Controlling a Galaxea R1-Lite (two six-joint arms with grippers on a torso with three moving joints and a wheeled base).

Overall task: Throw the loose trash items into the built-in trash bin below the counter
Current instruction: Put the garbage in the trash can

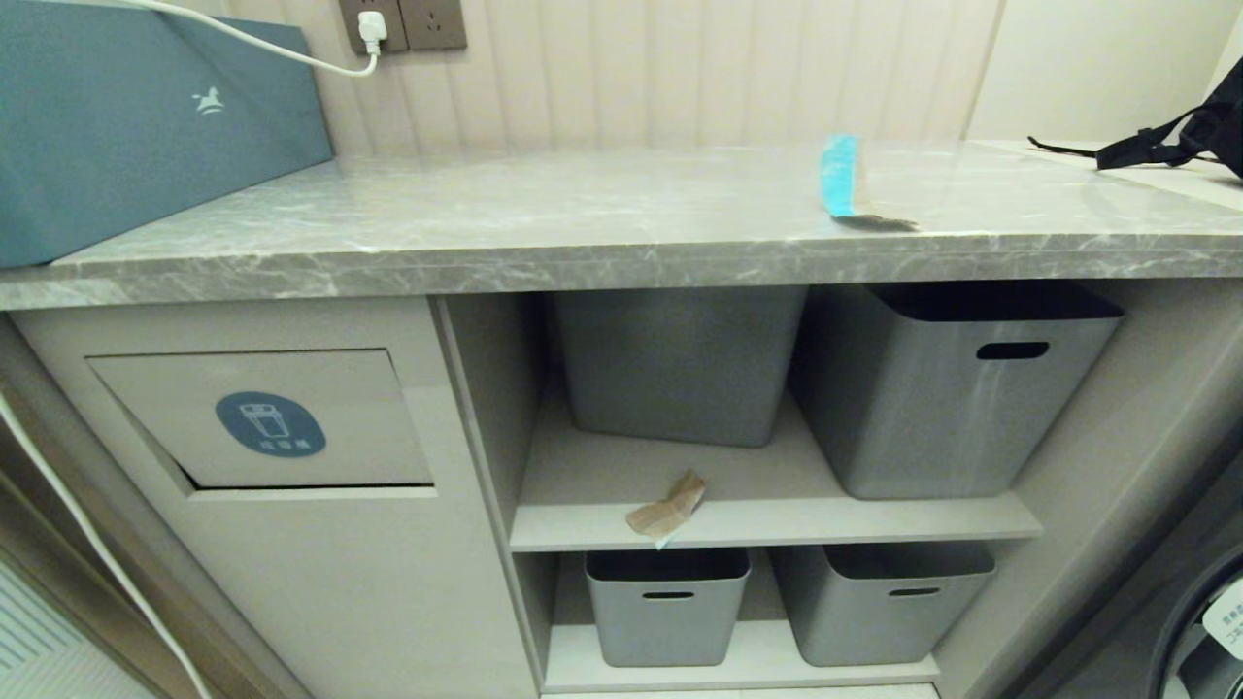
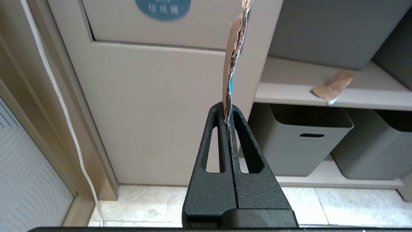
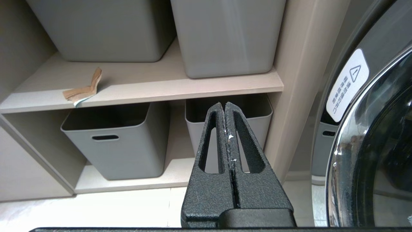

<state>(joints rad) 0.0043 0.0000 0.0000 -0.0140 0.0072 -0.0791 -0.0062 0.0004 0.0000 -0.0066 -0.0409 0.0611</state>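
Left gripper (image 2: 228, 120) low before bin (image 1: 262, 417), jaws clamped on one scrap (image 2: 233, 61), held edge-up, not yet dropped. Right gripper (image 3: 224, 111) low at right, before lower tubs (image 3: 116, 138), jaws closed, nothing held. Bin flap (image 2: 154, 22) shut, under counter (image 1: 583, 243), left. Second scrap (image 1: 668, 510) lies on middle shelf (image 1: 777, 519), near edge, right of bin. Third scrap (image 1: 847, 184) on counter, right, blue side showing. Judgement: task early; none visibly binned, one in hand, two left to collect.
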